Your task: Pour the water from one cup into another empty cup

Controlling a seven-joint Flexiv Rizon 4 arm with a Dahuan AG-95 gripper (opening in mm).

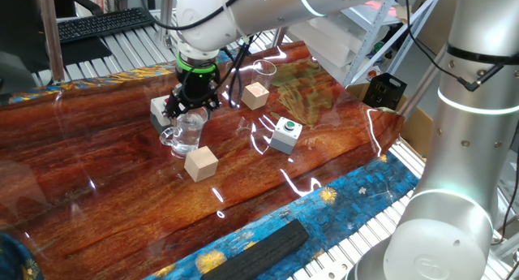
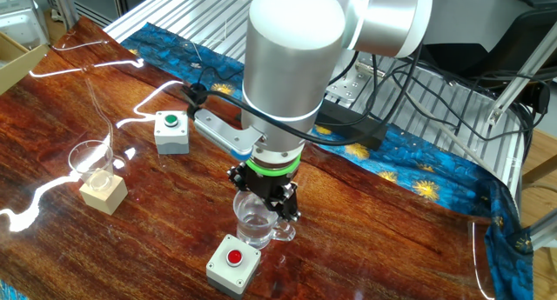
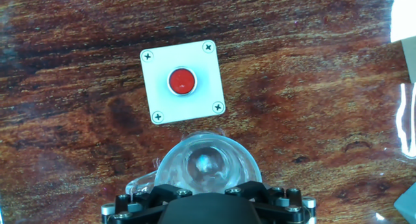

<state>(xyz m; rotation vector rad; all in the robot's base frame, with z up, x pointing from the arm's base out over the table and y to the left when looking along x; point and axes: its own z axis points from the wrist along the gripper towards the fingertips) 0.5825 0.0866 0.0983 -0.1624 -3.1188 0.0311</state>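
Claw (image 1: 188, 109) hangs straight down over the clear glass mug with a side handle (image 1: 186, 132), fingers spread wide on either side of the glass and not pinching it. The mug stands upright on the dark reddish wooden worktop (image 1: 97, 174), clear water (image 2: 255, 223) filling it about halfway. In the other fixed view it sits just beside a grey box with a red push-button (image 2: 234, 263), handle pointing away from that box; the hand view shows the same box close ahead of the rim.

The step in hand looks like the grasp. It will go best if the fingers close squarely across the glass body, clear of the handle, and low enough that the mug cannot tip as it lifts. Wet, smooth glass may slip, so a firm, centred squeeze matters, followed by a straight lift that clears the red-button box.

The smaller clear handleless cup (image 2: 90, 159) waits well apart across the worktop, standing on top of a pale wooden cube (image 2: 104, 192); a second grey box with a green button (image 2: 171, 131) stands between the two areas. The carry should stay level until the mug's lip is over that thin rim.
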